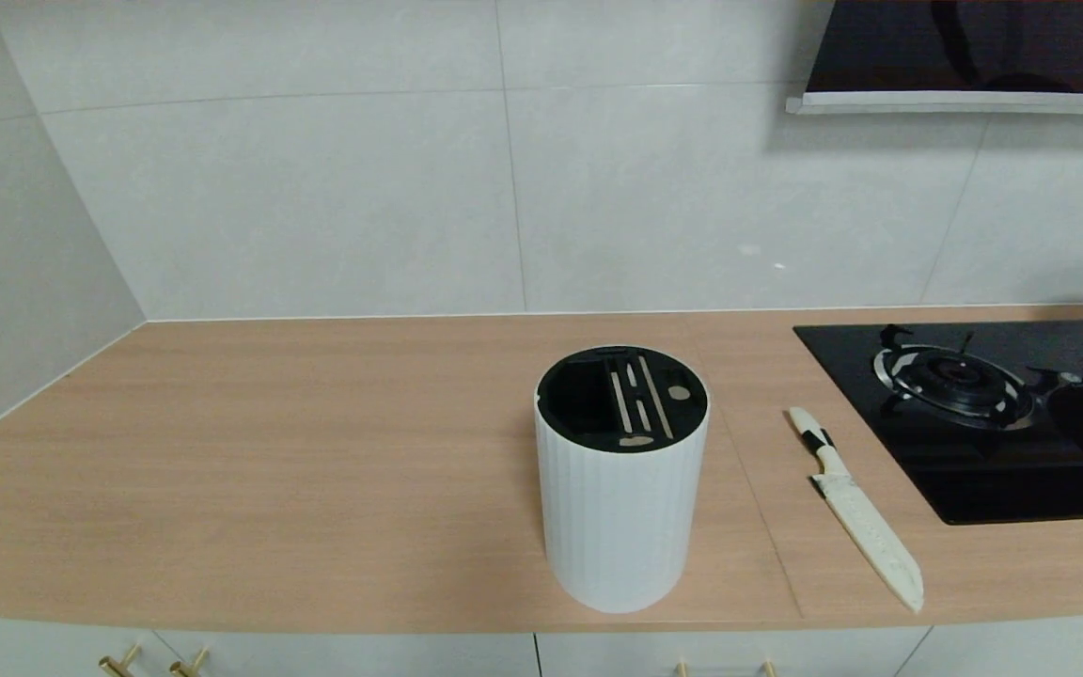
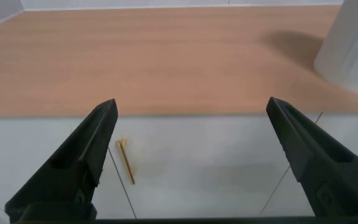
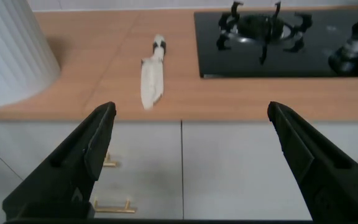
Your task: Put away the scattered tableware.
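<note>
A white speckled knife [image 1: 856, 508] with a black band on its handle lies flat on the wooden counter [image 1: 316, 451], blade toward the front edge, between the holder and the stove. A white ribbed cylindrical holder [image 1: 620, 480] with a black slotted top stands upright near the counter's front edge. My left gripper [image 2: 191, 112] is open, held in front of the cabinet doors below the counter edge, left of the holder [image 2: 353, 43]. My right gripper [image 3: 191, 115] is open too, low before the cabinets, with the knife [image 3: 151, 74] on the counter beyond it.
A black gas stove [image 1: 983, 404] with burner grates fills the counter's right end. A range hood [image 1: 965, 56] hangs above it. Tiled walls close the back and left. White cabinet doors with gold handles [image 3: 114, 205] sit under the counter. The counter's left half is bare wood.
</note>
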